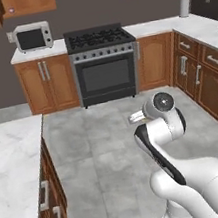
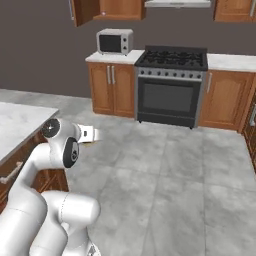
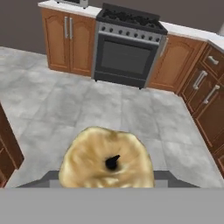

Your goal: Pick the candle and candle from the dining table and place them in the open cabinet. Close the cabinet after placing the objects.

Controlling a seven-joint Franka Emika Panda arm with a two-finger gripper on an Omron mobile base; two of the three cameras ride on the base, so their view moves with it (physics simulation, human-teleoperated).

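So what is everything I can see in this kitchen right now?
candle: one, golden-yellow with a dark wick, held in the pincer over the floor
dining table: one, white marble top on brown wood, at left
wall cabinet: one, brown wood, door open, above the microwave
microwave: one, white, on the small counter
stove: one, black and steel, against the back wall
paper towel roll: one, white, on the right-hand counter
base cabinets: several, brown wood with grey handles, along the walls
arm: one, white with dark joints
pincer: one, closed around the candle

Golden-yellow candle (image 3: 106,162) (black wick); white, grey-veined dining table (image 1: 12,168).
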